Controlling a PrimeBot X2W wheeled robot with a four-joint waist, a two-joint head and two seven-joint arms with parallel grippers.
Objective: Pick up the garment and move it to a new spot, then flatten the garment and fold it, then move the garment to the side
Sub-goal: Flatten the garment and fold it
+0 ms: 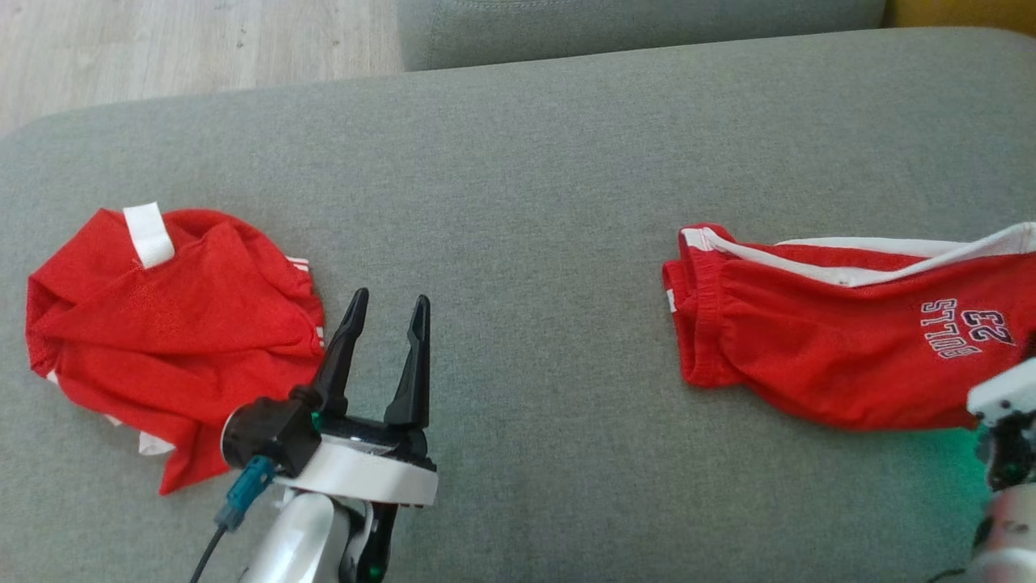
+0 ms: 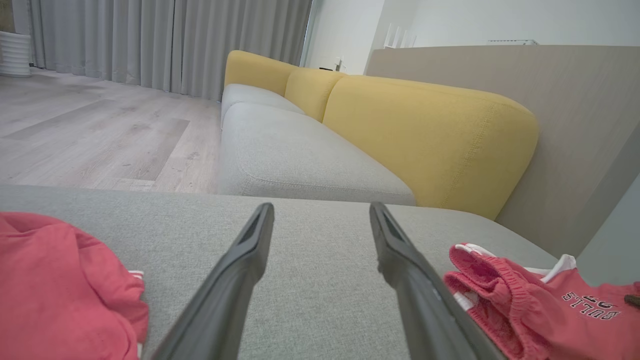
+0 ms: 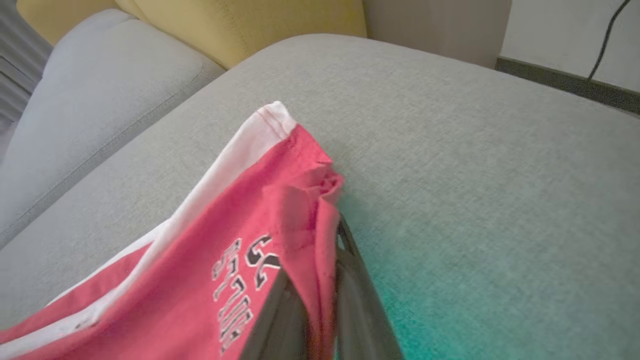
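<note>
Red shorts with white trim and "BULLS 23" lettering, the garment [image 1: 834, 348], lie stretched out on the right of the grey cushion [image 1: 526, 178]. My right gripper [image 3: 320, 285] is shut on a bunched edge of the garment [image 3: 210, 260], with red cloth pinched between its dark fingers [image 3: 360, 290]. Its pale wrist [image 1: 1004, 405] sits at the shorts' near right corner. My left gripper [image 1: 388, 312] is open and holds nothing, hovering over bare cushion just right of a crumpled red garment [image 1: 170, 324]. From the left wrist, its open fingers [image 2: 250, 260] point between that heap [image 2: 60, 290] and the shorts [image 2: 530, 310].
The grey cushion's far edge meets wooden floor [image 1: 162, 48] at the upper left. Another grey seat [image 2: 300, 165] with yellow backrests [image 2: 425, 135] stands beyond it. Bare cushion lies between the two red garments. A green glow falls on the cushion [image 3: 450, 280] by my right gripper.
</note>
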